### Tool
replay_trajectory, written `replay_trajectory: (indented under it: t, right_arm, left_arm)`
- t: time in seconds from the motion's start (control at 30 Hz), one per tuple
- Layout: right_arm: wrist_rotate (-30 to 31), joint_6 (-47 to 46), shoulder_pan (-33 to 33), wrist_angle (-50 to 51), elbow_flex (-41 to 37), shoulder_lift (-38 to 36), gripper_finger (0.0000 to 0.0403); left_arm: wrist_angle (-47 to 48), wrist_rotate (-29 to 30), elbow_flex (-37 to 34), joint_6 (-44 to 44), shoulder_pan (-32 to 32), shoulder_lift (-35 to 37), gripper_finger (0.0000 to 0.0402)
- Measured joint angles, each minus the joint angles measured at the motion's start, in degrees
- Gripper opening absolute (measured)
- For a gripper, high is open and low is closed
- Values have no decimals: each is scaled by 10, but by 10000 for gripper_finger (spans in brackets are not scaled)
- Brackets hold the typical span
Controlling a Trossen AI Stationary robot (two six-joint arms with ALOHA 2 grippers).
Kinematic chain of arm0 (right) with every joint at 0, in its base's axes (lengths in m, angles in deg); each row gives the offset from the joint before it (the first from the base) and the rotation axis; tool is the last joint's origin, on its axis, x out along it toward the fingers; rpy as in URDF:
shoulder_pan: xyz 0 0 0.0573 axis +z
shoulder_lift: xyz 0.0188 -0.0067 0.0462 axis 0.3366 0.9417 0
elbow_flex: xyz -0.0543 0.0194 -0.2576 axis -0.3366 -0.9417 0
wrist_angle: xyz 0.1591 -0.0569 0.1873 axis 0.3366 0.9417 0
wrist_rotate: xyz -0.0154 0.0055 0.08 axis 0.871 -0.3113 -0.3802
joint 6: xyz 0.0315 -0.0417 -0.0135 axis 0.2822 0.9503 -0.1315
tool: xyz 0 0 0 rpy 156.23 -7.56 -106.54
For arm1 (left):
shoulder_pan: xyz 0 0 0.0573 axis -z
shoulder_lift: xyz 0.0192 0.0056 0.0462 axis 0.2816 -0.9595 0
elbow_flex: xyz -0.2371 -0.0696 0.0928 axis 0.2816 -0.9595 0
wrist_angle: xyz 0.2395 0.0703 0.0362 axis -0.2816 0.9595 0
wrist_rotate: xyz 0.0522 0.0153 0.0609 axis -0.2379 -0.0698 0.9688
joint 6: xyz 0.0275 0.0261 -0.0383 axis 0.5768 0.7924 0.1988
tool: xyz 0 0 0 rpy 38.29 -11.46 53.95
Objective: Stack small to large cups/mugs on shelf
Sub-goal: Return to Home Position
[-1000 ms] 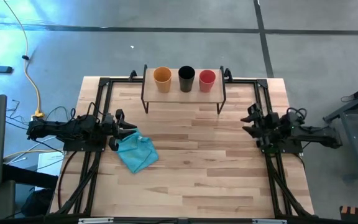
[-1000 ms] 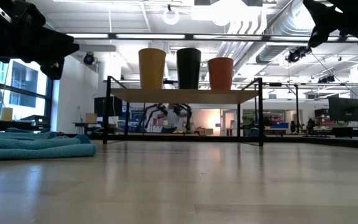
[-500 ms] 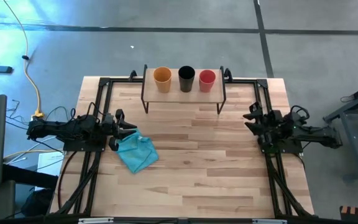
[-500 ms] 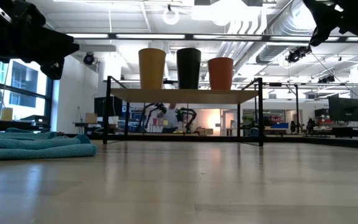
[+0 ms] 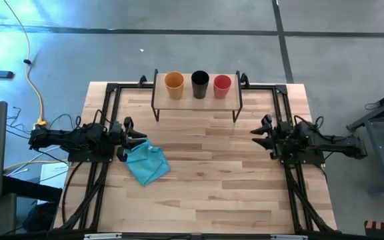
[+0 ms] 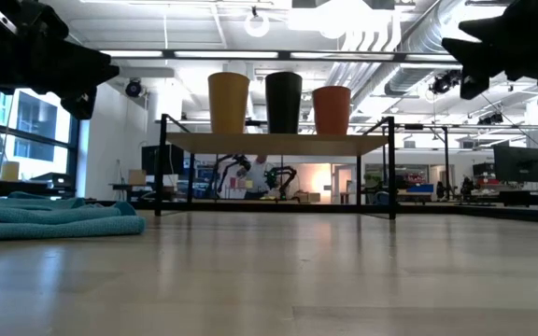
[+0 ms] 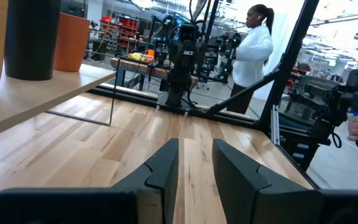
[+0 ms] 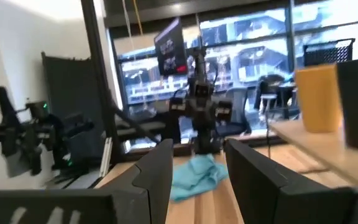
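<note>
Your left gripper and right gripper hold nothing, jaws narrowly parted, as nothing seems left to carry. Well apart from both jaws, the cups line the shelf.

right gripper | moved inward over the table, away from its edge | lower in low view
</note>
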Motion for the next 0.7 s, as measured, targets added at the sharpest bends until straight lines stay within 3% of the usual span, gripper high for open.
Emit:
replay_trajectory:
  t: [0.5, 0.7]
  right_arm:
    - [17, -7, 0, 118, 0, 0, 142]
    - [19, 48, 0, 118, 0, 0, 142]
  left_arm:
    - [0, 0, 0, 0, 0, 0, 88]
    - [0, 0, 0, 0, 0, 0, 88]
